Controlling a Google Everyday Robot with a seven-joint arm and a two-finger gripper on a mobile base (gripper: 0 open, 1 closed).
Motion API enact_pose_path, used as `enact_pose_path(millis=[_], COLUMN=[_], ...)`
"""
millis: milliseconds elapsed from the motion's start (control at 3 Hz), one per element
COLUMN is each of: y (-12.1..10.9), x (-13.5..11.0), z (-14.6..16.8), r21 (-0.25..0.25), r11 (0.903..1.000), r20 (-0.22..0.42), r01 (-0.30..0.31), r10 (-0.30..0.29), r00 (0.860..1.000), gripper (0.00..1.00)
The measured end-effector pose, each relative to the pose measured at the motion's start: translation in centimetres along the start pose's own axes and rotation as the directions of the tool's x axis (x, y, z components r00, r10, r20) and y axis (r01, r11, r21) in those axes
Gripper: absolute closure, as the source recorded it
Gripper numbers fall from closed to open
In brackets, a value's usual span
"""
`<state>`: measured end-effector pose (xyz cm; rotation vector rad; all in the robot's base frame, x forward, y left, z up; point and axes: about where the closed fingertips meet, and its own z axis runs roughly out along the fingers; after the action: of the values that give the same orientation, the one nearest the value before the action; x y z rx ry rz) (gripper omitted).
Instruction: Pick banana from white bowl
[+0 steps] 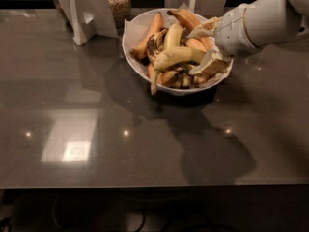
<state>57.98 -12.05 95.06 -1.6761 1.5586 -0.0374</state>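
dark glossy table [96,129]; upper centre, white bowl [125,45] holding banana [174,56]; gripper [199,51] spread astride banana's right end.

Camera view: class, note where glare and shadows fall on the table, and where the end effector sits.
Camera view: square glare patch on the table at lower left, small light spots nearby; dark shadow spreads below the white bowl; end effector over the bowl's right side.

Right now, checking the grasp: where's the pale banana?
Camera view, upper centre: the banana tops the pile in the white bowl, right end beside the gripper.
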Motion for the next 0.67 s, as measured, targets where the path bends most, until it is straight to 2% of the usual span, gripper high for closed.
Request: enact_pose_path(millis=[333, 667], y=[-0.06, 0.07], x=[0.65, 0.89], z=[0.58, 0.91], r21=[0.002, -0.003], r11=[0.9999, 0.9999], r20=[-0.006, -0.010], r01=[-0.012, -0.016], r10=[0.012, 0.016], r00=[1.000, 1.000], gripper=[0.51, 0.50])
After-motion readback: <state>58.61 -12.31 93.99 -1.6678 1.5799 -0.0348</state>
